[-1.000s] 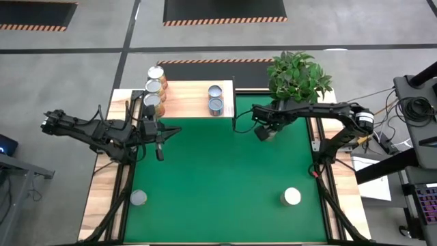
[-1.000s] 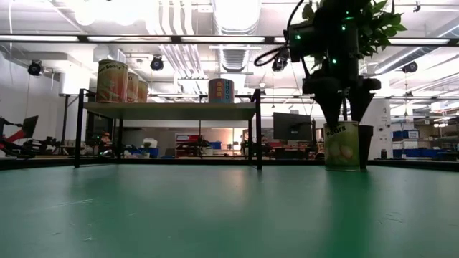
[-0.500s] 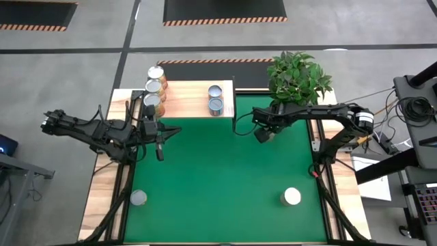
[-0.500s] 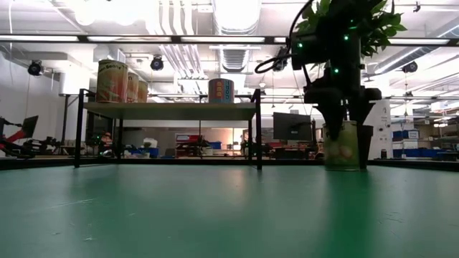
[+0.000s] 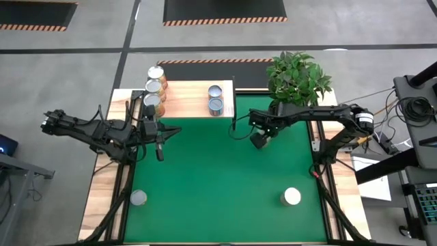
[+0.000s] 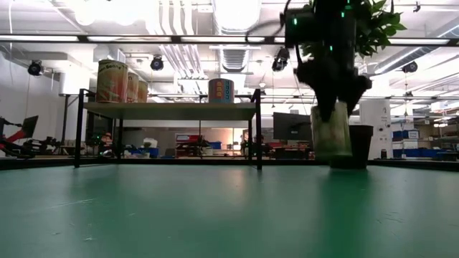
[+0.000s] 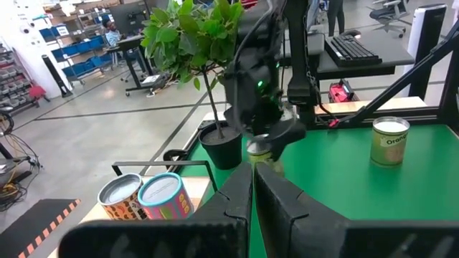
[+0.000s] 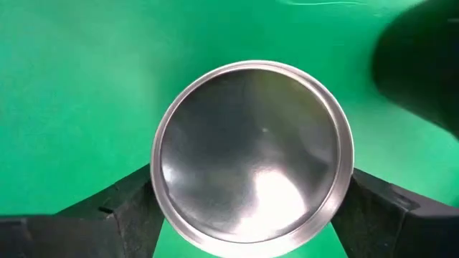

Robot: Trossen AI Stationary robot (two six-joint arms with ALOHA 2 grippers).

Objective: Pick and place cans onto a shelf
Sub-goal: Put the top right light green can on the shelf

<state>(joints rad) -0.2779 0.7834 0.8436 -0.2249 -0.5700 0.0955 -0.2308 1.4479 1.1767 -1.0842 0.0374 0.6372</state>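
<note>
**Inspector A:** Start at the left edge. What stands there?

**Inspector B:** The left gripper point(image 5: 161, 141) waits over the green mat's left edge, in front of the shelf point(image 5: 191, 100). Its fingers point(image 7: 283, 204) lie together, only a slit between them. A can point(image 5: 138, 198) stands near the counter's point(image 5: 95, 208) front left corner, well apart from everything.

**A:** And the shelf?

**B:** Light wood plank on thin black legs, at the back left. Three cans in a row point(image 5: 154, 89) along its left edge, two more point(image 5: 215, 100) near its right edge, bare plank between the groups.

**A:** Open room?

**B:** The mat's middle and front are bare between the two front cans; the second point(image 5: 291, 197) sits front right.

**A:** The right arm?

**B:** The right gripper point(image 5: 259, 139) is over the mat's back half, right of the shelf and near the plant point(image 5: 298, 76). Its fingers point(image 8: 118, 208) are clamped on a held can point(image 8: 252, 150), one on each side of the round silvery top. In the low view that can point(image 6: 331, 136) is blurred and I cannot tell whether it clears the mat.

**A:** Anything hidden?

**B:** From above, the gripper covers the can. Its label is unreadable. The plant pot point(image 6: 360, 145) shows partly behind it.
</note>
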